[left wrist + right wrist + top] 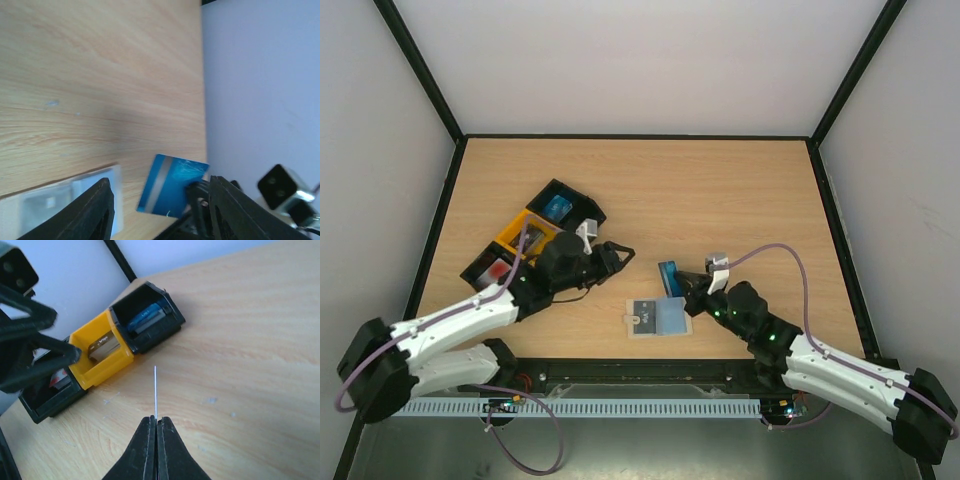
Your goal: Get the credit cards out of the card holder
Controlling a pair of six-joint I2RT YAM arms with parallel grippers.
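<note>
The card holder [666,317], pale blue-grey with a tab end, lies flat on the table between the arms; its edge shows in the left wrist view [47,204]. My right gripper [683,286] [156,419] is shut on a blue card with a grey stripe [668,274] [172,189], held upright above the table just behind the holder and seen edge-on in its own view [155,390]. My left gripper [622,260] [160,215] stands open with nothing between its fingers, a short way left of that card. A red card [498,268] lies in a black tray compartment.
A row of trays stands at the left: a black one [150,315] holding a blue card, a yellow one [100,352] with a tan card, and a black one [52,390]. The right wall [260,90] rises at the table's edge.
</note>
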